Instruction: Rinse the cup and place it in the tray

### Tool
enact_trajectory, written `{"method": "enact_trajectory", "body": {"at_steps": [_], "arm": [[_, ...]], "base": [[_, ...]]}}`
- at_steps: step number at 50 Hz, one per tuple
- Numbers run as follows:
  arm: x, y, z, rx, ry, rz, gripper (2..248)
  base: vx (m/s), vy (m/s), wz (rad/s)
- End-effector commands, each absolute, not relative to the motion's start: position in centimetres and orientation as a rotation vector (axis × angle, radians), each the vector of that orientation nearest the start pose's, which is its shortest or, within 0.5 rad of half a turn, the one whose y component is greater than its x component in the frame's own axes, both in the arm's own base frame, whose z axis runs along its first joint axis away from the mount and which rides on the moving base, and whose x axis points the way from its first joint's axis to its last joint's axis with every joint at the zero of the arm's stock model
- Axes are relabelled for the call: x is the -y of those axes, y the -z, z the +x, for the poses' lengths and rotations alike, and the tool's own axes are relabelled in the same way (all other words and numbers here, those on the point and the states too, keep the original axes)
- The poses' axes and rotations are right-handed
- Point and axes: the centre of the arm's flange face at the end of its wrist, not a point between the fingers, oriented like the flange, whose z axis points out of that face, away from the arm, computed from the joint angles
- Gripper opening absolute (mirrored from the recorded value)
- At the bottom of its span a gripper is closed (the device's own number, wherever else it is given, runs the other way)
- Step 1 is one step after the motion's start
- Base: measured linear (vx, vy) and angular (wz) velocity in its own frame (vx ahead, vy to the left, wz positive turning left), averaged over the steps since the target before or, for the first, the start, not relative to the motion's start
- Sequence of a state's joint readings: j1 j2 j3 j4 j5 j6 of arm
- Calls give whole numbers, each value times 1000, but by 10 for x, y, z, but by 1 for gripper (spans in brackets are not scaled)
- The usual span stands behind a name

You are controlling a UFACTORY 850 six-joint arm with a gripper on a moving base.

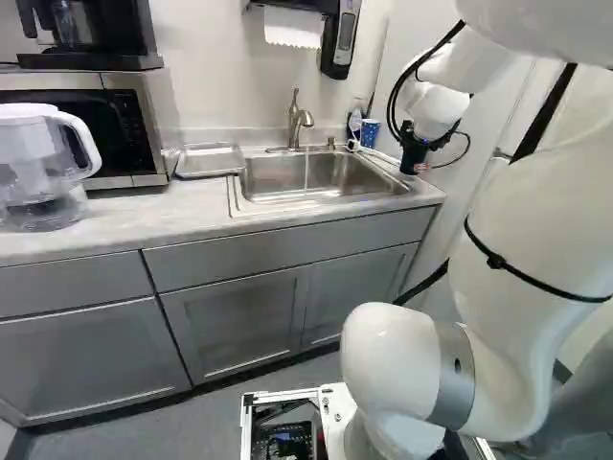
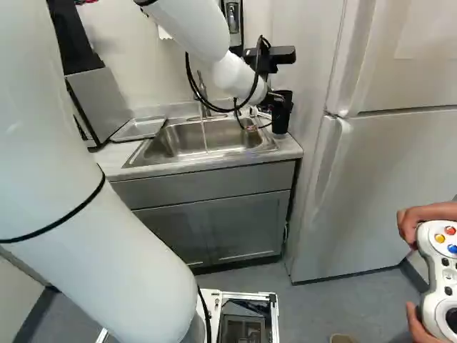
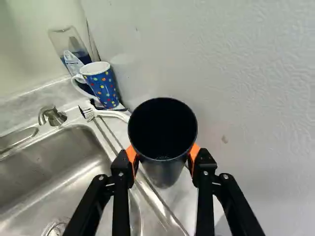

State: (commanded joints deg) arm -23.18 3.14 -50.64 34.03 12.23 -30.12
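Reaching white arm (image 1: 527, 230) past steel sink (image 1: 273, 177), clamping black cup (image 3: 163, 172) upright in gripper (image 2: 277, 104).
Can see smooth fridge (image 2: 389, 179), cut off by right base view's edge; flat gray cabinets (image 1: 235, 321), part hidden behind arm in right base view; pale mottled counter (image 1: 115, 233). Got shallow rectangular tray (image 1: 211, 161) left of sink; thin water stream (image 1: 306, 172) falling from curved metal faucet (image 1: 295, 120); drain (image 3: 55, 229) cut off in wrist view. Have cup just beside sink, near textured pale wall (image 3: 246, 78); can't make out dark inside, can't tell if touching counter. Gripping with part-spread fingers (image 3: 203, 164), orange pads (image 3: 131, 154) mostly hidden by cup.
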Motion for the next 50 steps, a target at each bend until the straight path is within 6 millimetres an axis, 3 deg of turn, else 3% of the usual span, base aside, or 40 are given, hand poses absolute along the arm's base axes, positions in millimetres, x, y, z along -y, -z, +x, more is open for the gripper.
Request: {"method": "enact_trajectory", "body": {"at_steps": [31, 50], "arm": [[170, -618, 457, -663, 1865, -2756, 121], [141, -618, 462, -573, 1856, -2742, 121]], "base": [[0, 0, 0], [0, 0, 0]]}}
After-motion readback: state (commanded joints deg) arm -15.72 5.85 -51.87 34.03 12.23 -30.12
